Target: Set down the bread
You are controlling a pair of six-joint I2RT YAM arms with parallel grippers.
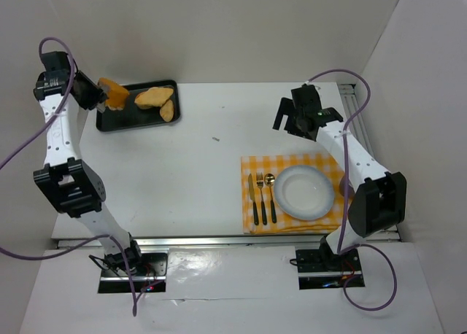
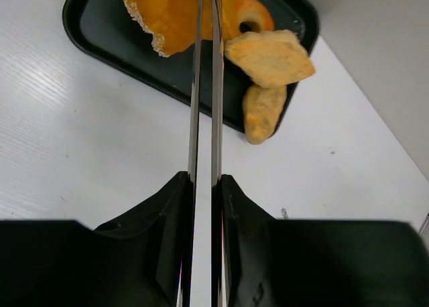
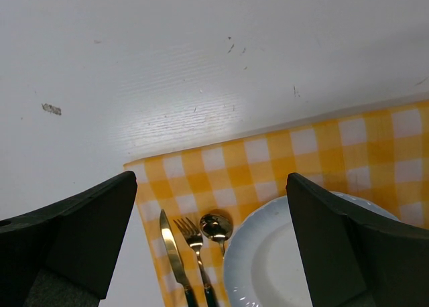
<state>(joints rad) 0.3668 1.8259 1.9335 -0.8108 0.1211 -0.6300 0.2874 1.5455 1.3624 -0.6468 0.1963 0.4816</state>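
Left tool [image 1: 101,97] pinching bread [image 1: 113,92], thin fingers [image 2: 195,86] pressed nearly together on the bun. Bread tilted, at left end of black tray [image 1: 128,117], far-left corner of bench [image 1: 182,173]. Whether bread is clear of tray floor: cannot tell. Two paler slices [image 1: 155,97] lying in tray, just beside bread. Right tool [image 1: 292,119] spread wide, nothing between its fingers, near far edge of checked cloth [image 1: 252,166]. White plate [image 1: 304,192] on cloth, well apart from bread.
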